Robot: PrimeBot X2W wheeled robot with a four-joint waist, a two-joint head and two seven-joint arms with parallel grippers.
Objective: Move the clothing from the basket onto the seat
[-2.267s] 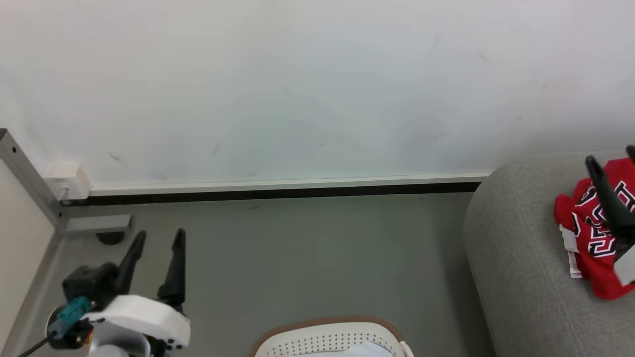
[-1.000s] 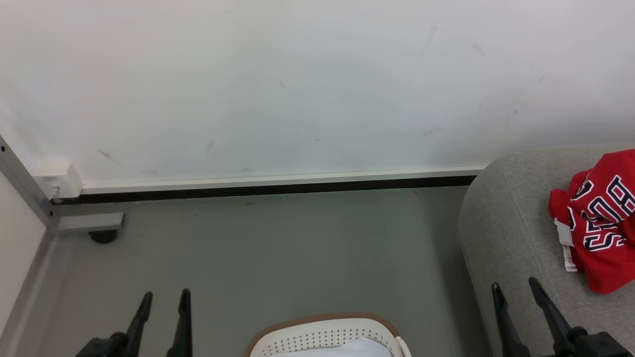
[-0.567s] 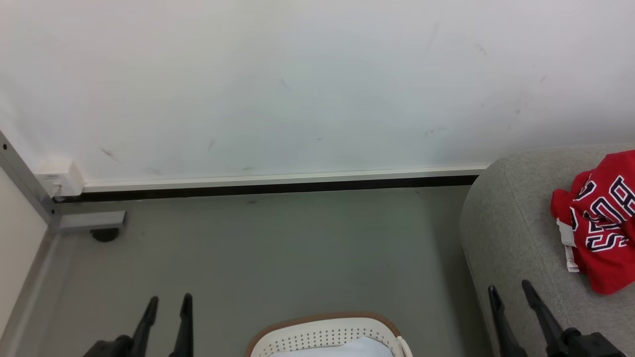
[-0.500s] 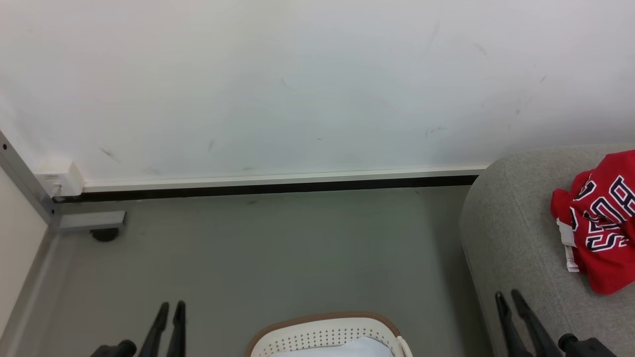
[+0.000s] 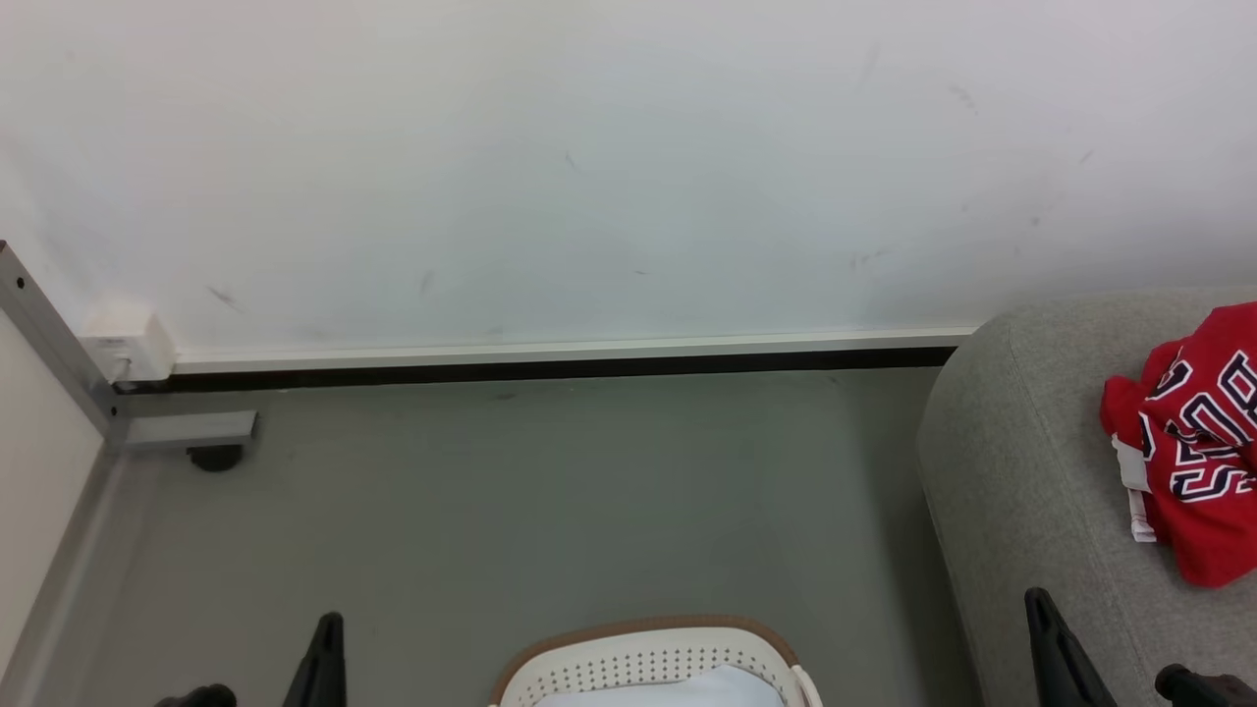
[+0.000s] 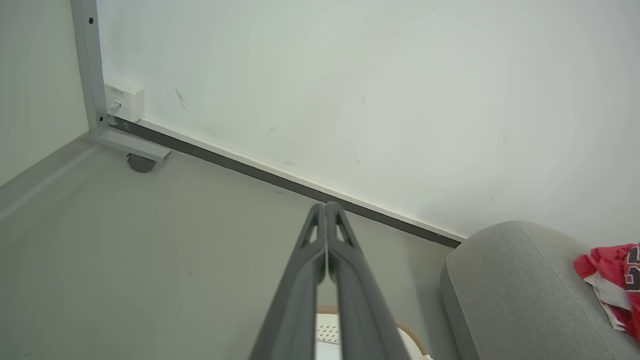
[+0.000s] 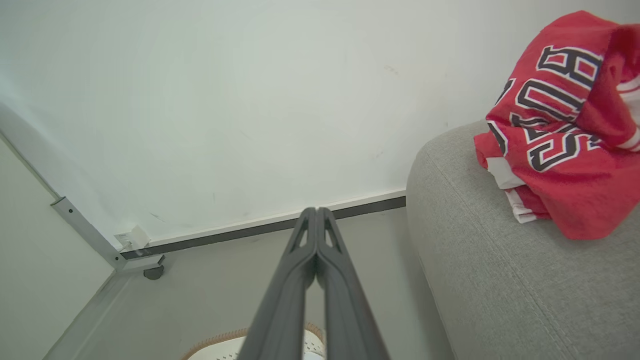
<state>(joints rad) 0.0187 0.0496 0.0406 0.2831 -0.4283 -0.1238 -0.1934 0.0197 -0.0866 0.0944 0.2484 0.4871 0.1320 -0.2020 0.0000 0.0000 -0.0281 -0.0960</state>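
Note:
The red clothing (image 5: 1193, 462) with black-and-white lettering lies bunched on the light grey seat (image 5: 1021, 471), near its rounded arm. It is also in the right wrist view (image 7: 555, 135). The white basket (image 5: 643, 656) with a tan rim sits on the floor at the bottom middle, with a pale bluish-white cloth (image 5: 687, 687) inside it. My left gripper (image 5: 329, 621) is shut and empty, left of the basket; its fingertips meet (image 6: 326, 205). My right gripper (image 5: 1033, 597) is shut and empty, low in front of the seat's arm (image 7: 316, 210).
A white wall with a dark baseboard (image 5: 550, 369) runs across the back. At the left stand a grey metal frame post (image 5: 49, 334), a caster (image 5: 214, 457) and a white socket box (image 5: 128, 344). Grey floor (image 5: 550, 511) lies between basket and wall.
Both grippers have gone from open to shut and sunk lower in the head view. Before that, the right gripper drew back from the red clothing, which stays on the seat.

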